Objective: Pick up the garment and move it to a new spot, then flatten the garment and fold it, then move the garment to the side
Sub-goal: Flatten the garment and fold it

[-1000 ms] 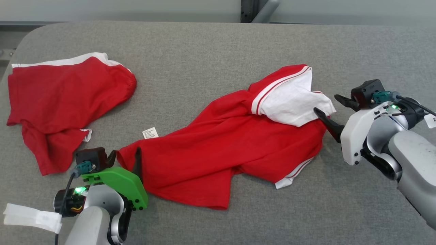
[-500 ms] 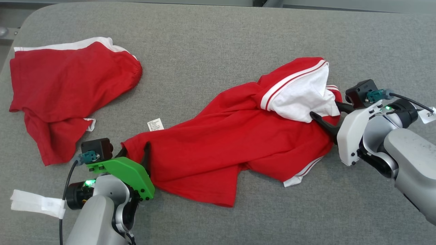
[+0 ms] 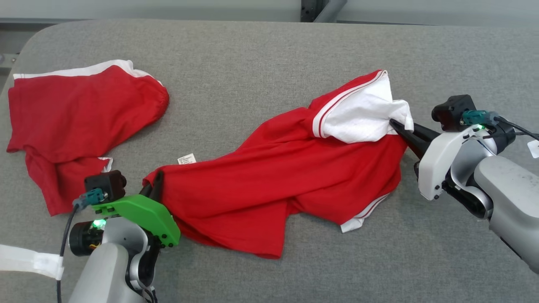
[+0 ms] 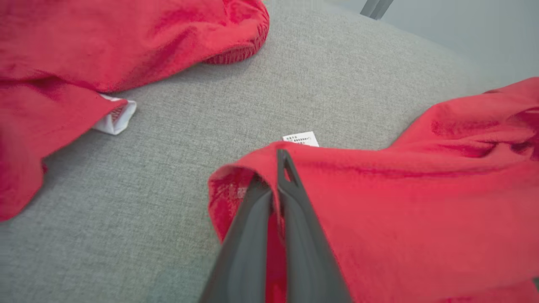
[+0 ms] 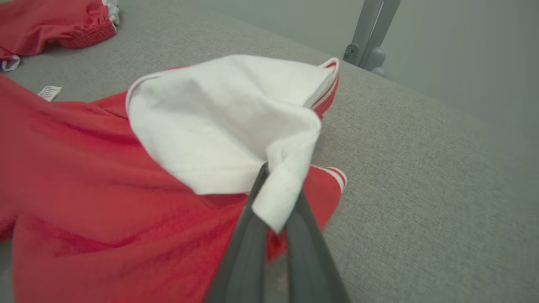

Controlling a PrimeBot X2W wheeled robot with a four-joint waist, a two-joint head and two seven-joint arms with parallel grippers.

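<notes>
Grey padded cloth covers the table (image 3: pixel 252 50), a pale wall behind it; the garment (image 3: pixel 286 181), red with a white panel (image 3: pixel 362 118), lies crumpled across the middle, running from lower left to upper right; a second red garment (image 3: pixel 80 113) lies well apart at the far left; a small white label (image 3: pixel 186 159) sits just beside the near hem.

The step in hand looks like the pick-up for carrying it to a new spot; to do it well, both arms should rise together and level, so the cloth hangs between them untwisted and clears the table before travelling; any outward pull should be gentle, since each pinch takes only a thin edge and could slip; the path should keep away from the other garment.

The left gripper (image 3: pixel 156 182) is closed, pinching the red corner at the garment's lower left end; the left wrist view shows cloth wrapped over and between its fingers (image 4: pixel 303 235). The right gripper (image 3: pixel 396 125) is likewise closed, clamped on the hemmed edge of the white panel at the upper right end, which drapes over its fingers (image 5: pixel 244 252).
</notes>
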